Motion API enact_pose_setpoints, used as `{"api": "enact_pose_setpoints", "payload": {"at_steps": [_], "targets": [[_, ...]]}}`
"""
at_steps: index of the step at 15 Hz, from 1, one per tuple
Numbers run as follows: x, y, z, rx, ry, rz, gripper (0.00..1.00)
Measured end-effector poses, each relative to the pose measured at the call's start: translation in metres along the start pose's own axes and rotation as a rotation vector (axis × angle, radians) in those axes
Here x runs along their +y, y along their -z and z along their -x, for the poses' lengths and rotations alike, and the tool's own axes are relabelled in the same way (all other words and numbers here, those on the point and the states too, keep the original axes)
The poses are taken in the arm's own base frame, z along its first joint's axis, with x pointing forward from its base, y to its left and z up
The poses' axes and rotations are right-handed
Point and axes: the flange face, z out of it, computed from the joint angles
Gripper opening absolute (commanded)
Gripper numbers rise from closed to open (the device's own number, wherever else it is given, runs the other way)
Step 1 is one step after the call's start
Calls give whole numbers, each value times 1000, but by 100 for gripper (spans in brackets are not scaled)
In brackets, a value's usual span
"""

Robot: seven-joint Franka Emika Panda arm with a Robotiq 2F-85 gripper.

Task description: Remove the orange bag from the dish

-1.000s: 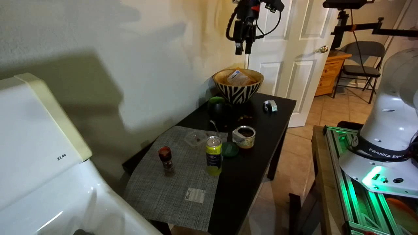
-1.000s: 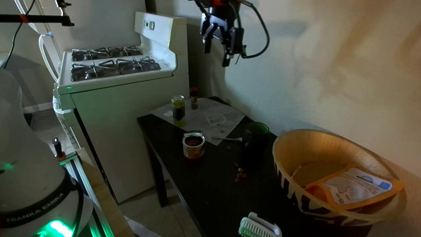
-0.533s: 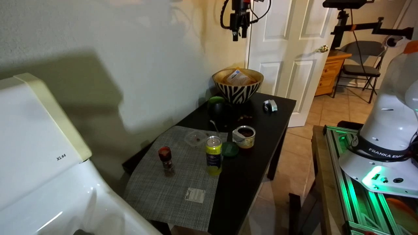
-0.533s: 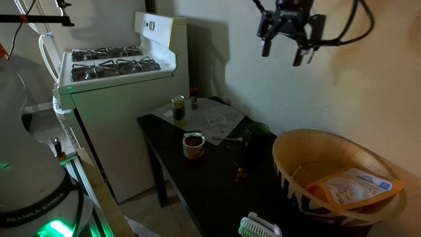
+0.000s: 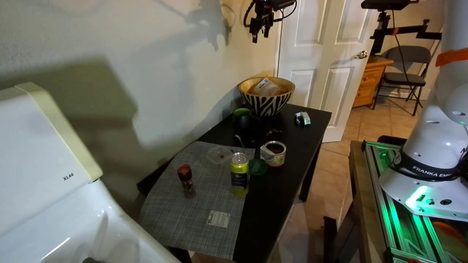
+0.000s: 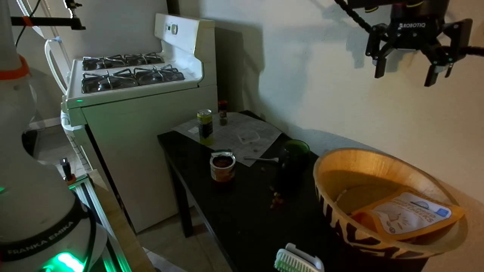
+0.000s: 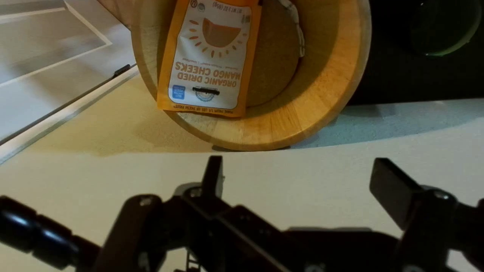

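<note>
The orange bag (image 6: pixel 406 217) has a white label patch and lies tilted inside the dish, its upper end resting on the rim. It also shows in the wrist view (image 7: pixel 211 56) and in an exterior view (image 5: pixel 269 87). The dish (image 5: pixel 267 105) is a large round bowl with a zebra-striped outside and tan wooden inside; its inside shows in the wrist view (image 7: pixel 325 75) and in an exterior view (image 6: pixel 363 166). My gripper (image 6: pixel 405 78) is open and empty, high above the dish and apart from the bag. Its fingers (image 7: pixel 395 192) stand wide apart in the wrist view.
The wall (image 6: pixel 378 121) rises close behind the dish. A dark green cup (image 6: pixel 294 162) stands beside the dish. An opened tin (image 6: pixel 222 168), a yellow can (image 5: pixel 239 175), a red-topped grinder (image 5: pixel 186 179) and a white brush (image 6: pixel 298 260) are on the black table (image 6: pixel 242 215). A stove (image 6: pixel 151 143) stands beyond.
My gripper has moved across from above the table's far part to above the dish, rising and turning somewhat. It stays open. The bag and the dish have not moved.
</note>
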Motion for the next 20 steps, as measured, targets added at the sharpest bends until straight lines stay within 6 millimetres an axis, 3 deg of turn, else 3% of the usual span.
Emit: {"api": "enact_pose_setpoints", "payload": {"at_steps": [3, 5, 9, 11, 14, 17, 20], "targets": [[-3, 2, -2, 5, 12, 0, 100], [9, -2, 3, -9, 70, 5, 100], [78, -21, 33, -63, 119, 19, 100], [115, -44, 52, -99, 99, 4, 100], [151, -101, 71, -156, 28, -63, 100], [163, -151, 71, -219, -45, -90, 100], [161, -159, 63, -224, -46, -86, 100]]}}
